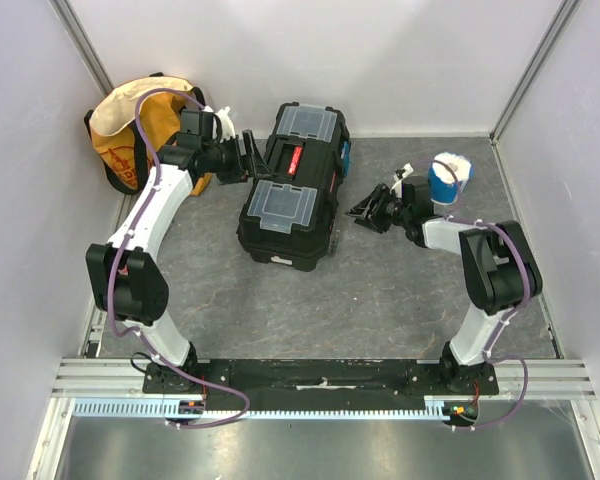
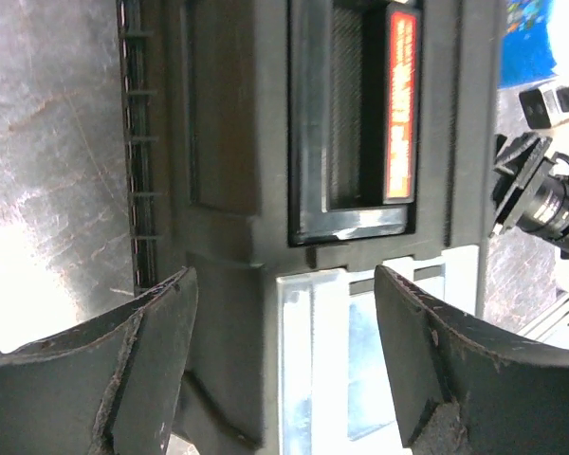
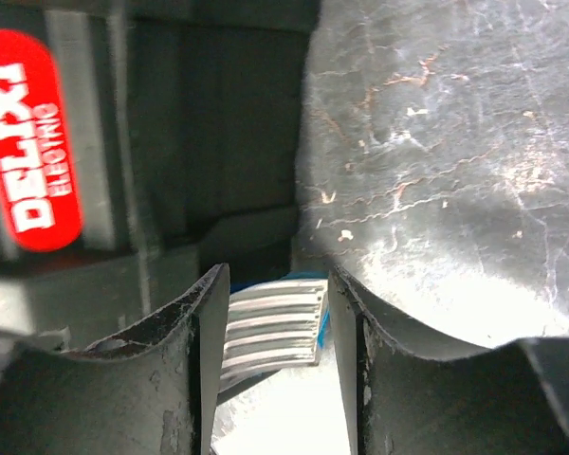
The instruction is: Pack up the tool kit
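The tool kit [image 1: 290,185], a black toolbox with two clear-lidded compartments, lies shut on the grey table. In the left wrist view its red-marked handle [image 2: 401,104] sits in its recess above a clear lid [image 2: 360,360]. My left gripper [image 1: 250,158] [image 2: 284,275] hovers at the box's left side, open, with nothing between its fingers. My right gripper [image 1: 363,214] [image 3: 275,275] is at the box's right face, beside the red label [image 3: 33,142]. Its fingers stand close on either side of a ribbed blue latch [image 3: 275,327]. Whether they press on the latch does not show.
A yellow-orange fabric bag [image 1: 130,130] stands in the back left corner, behind the left arm. A blue and white cup [image 1: 450,178] sits at the back right near the right arm's wrist. White walls enclose the table on three sides.
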You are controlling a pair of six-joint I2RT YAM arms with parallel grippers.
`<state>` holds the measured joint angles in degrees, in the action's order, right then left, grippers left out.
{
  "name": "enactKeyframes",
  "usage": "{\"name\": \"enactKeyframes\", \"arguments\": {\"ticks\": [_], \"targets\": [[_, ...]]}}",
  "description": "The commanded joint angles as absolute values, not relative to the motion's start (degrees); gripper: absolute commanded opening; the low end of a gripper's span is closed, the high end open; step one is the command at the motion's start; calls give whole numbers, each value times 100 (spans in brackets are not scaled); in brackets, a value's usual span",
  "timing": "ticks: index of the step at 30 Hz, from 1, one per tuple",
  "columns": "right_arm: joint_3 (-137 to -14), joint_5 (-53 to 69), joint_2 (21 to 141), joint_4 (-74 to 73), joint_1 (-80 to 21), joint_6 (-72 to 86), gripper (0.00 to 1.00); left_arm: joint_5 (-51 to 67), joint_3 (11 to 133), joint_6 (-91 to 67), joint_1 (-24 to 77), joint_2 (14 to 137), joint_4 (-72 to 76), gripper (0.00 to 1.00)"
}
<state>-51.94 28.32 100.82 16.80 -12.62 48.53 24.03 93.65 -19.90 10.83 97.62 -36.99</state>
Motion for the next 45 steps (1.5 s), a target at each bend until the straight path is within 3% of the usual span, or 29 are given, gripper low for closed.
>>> {"name": "enactKeyframes", "arguments": {"ticks": [1, 10, 15, 26, 45], "targets": [[-5536, 3216, 10738, 2391, -1257, 4887, 50, 2487, 9176, -2066, 1072, 9765, -3630, 79], [-7047, 3937, 11987, 1408, -1353, 3694, 23, 2794, 9026, -1995, 1055, 9879, -3612, 79], [-7593, 4472, 12497, 958, -1424, 2981, 14, 2909, 9053, -1855, 1072, 9984, -3700, 81], [-8235, 5633, 13017, -464, -1722, 1531, 10, 2875, 9061, -1714, 1186, 10107, -3858, 84], [-7436, 7260, 11989, -1626, -1723, -220, 5, 2188, 9957, -2215, 1248, 10889, -4851, 78]]}}
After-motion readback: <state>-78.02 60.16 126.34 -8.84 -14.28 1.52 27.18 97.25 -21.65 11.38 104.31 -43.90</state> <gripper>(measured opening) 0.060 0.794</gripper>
